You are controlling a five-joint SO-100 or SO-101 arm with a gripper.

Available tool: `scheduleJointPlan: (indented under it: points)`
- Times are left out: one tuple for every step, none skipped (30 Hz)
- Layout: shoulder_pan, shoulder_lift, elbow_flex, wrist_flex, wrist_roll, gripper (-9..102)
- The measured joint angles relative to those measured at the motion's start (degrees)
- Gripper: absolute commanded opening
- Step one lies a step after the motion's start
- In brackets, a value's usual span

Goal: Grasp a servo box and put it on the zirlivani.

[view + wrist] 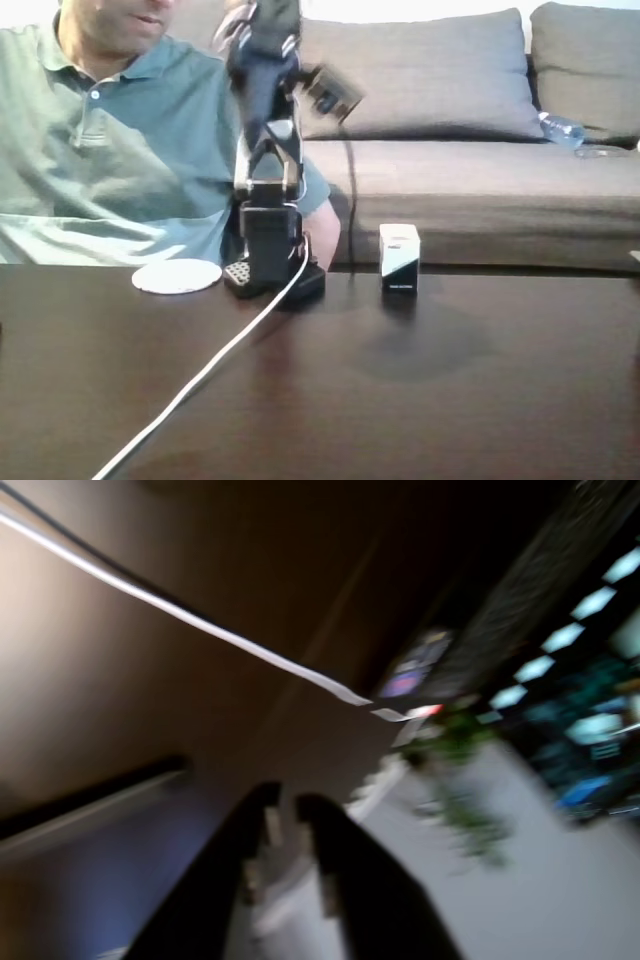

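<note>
Nothing done yet: servo box [399, 257] untouched on counter [450, 380], at three o'clock from zirlivani [177, 276]; hand [285, 802] narrow, empty, raised.

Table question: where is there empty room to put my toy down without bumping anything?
The wide dark table in front of the servo box and right of the white cable is bare. The near-left corner, left of the cable, is free too. It's crowded at the back, around the zirlivani and arm base.
</note>
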Motion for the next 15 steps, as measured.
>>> scheduleJointPlan:
  points:
    - [-3.52, 0.00, -0.97, 0.00, -0.88, 11]
    - [-7.56, -0.44, -1.49, 0.00, -1.32, 10]
    - [-11.69, -1.23, -1.85, 0.00, -1.49, 10]
    - [-15.38, -1.76, -1.93, 0.00, -1.67, 9]
    - [-19.16, -1.85, -1.93, 0.00, -1.93, 9]
    - [-23.73, -1.85, -1.93, 0.00, -2.02, 9]
    - [-28.56, -1.76, -1.58, 0.00, -2.11, 9]
    - [-33.93, -1.76, -0.62, 0.00, -2.11, 9]
    - [-38.41, -1.76, 0.44, 0.00, -1.76, 9]
    - [-42.45, -1.85, 1.85, 0.00, -0.70, 9]
    - [-46.85, -1.93, 3.43, 0.00, 0.53, 9]
    - [-50.80, -1.93, 4.92, 0.00, 1.58, 9]
    - [-54.58, -1.93, 6.24, 0.00, 2.46, 9]
    - [-56.60, -1.93, 7.65, 0.00, 3.52, 9]
    - [-57.92, -1.93, 8.70, 0.00, 4.31, 9]
